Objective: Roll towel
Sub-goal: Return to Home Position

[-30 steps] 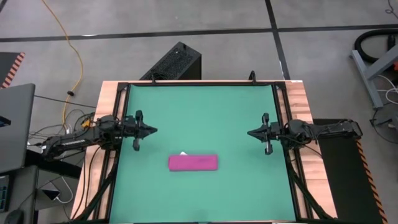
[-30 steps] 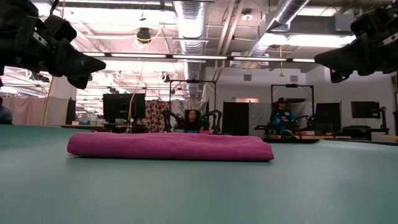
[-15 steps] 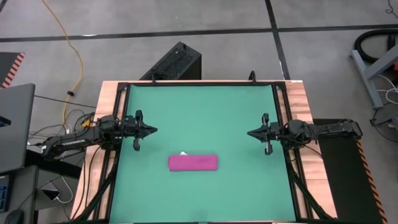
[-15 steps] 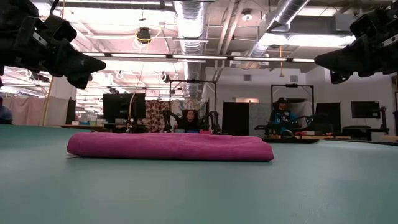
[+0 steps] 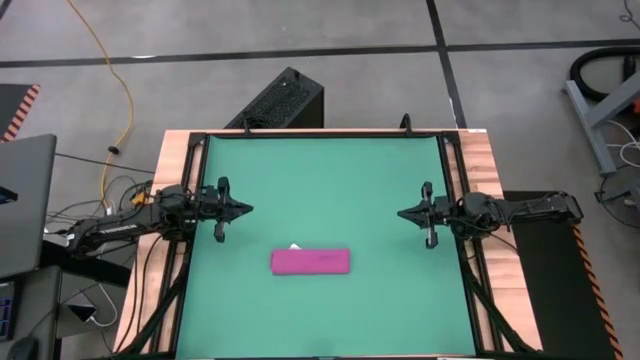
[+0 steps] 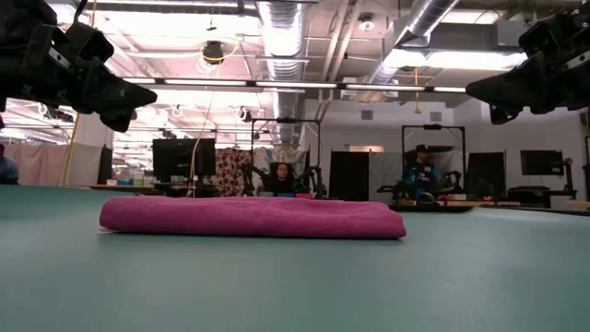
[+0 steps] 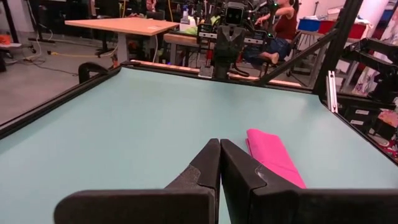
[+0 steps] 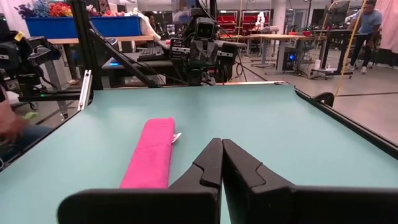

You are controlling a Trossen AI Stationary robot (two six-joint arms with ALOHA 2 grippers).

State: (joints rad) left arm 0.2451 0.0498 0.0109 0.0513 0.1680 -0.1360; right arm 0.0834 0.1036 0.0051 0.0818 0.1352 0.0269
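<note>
The towel point(image 5: 311, 262) lies as a tight magenta roll on the green surface point(image 5: 330, 170), about midway between the left and right edges and nearer the front edge (the one at the foot of the high view) than the far one. Its length runs parallel to that front edge. A small white tag point(image 5: 295, 246) pokes out from its far side, toward the left end. From table height the roll point(image 6: 252, 218) sits low and flat on the surface, with nothing touching it.

The left pincer point(image 5: 245, 210) hangs above the surface close to the left edge, pointing inward toward the middle, well apart from the towel. In its own wrist view its two fingers press together with no gap, gripping nothing point(image 7: 219, 142), and the roll point(image 7: 273, 155) lies off to one side ahead of them.

The right pincer point(image 5: 403, 213) mirrors it near the right edge, also raised and pointing inward. Its fingers likewise meet tip to tip and are empty point(image 8: 222, 141), with the towel point(image 8: 151, 152) and its tag point(image 8: 176, 137) in sight beyond them.

In the room behind, a person point(image 6: 279, 177) sits at another station (a second one point(image 6: 418, 171) sits farther along).
</note>
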